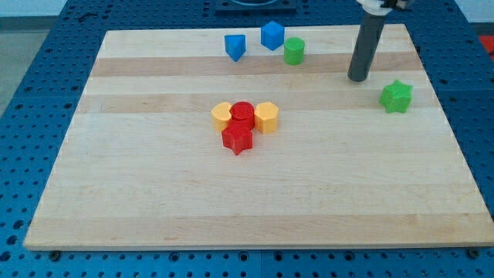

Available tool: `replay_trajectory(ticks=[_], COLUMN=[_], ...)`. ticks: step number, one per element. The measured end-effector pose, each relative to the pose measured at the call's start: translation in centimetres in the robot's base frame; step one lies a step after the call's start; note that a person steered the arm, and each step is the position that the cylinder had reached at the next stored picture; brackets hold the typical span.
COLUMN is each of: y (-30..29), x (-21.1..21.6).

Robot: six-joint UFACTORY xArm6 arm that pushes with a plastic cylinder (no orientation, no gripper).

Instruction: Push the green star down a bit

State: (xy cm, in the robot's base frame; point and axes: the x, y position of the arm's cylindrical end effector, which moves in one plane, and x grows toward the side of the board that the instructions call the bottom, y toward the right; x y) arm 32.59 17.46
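The green star (396, 96) lies near the right edge of the wooden board (154, 201), in the upper half of the view. My tip (357, 79) is the lower end of a dark rod that comes down from the view's top. It stands a little to the upper left of the green star, with a small gap between them.
A green cylinder (293, 51), a blue cube (272, 35) and a blue triangular block (235, 47) sit near the board's top edge. In the middle, a red cylinder (243, 112), a red star (238, 138) and two yellow blocks (222, 116) (266, 116) cluster together.
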Motion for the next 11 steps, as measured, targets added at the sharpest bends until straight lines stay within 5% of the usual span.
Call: replay_trajectory(ticks=[5, 10, 11], y=[7.0, 6.5, 6.5], x=[-2.3, 13.7, 14.1])
